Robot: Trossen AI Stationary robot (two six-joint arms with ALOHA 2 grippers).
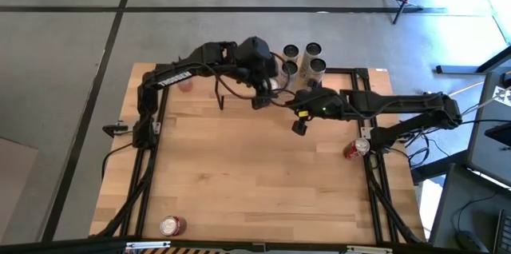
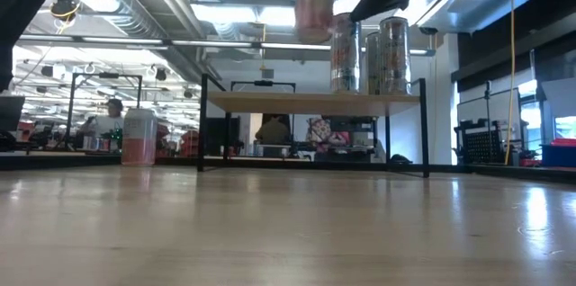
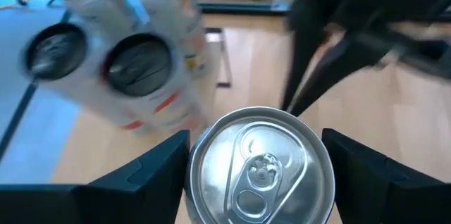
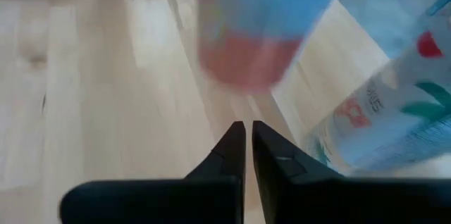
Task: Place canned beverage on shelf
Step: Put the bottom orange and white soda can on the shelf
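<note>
Left gripper (image 3: 257, 160) closed on the canned beverage (image 3: 261, 164), one finger (image 3: 151, 164) against each side of the wall just under the silver lid, ring-pull upward. Can held upright in the air above the shelf (image 2: 310, 101), beside the four cans (image 2: 369, 52) already standing on its board; in the low view, visible as a pale blurred can (image 2: 313, 3) above that row. Right gripper (image 4: 248, 139) just beside, fingers drawn almost together around nothing, waiting well above the table (image 1: 255, 182). Further cans left on the table: one (image 1: 356, 148) near the right edge, one (image 1: 171, 225) at the near left corner. Judged rigid, smooth and rather slippery, moderately heavy if full, thin-walled and easily dented. Best taken across the cylindrical wall at or above mid-height, squeezed firmly but lightly, kept vertical for setting down.
</note>
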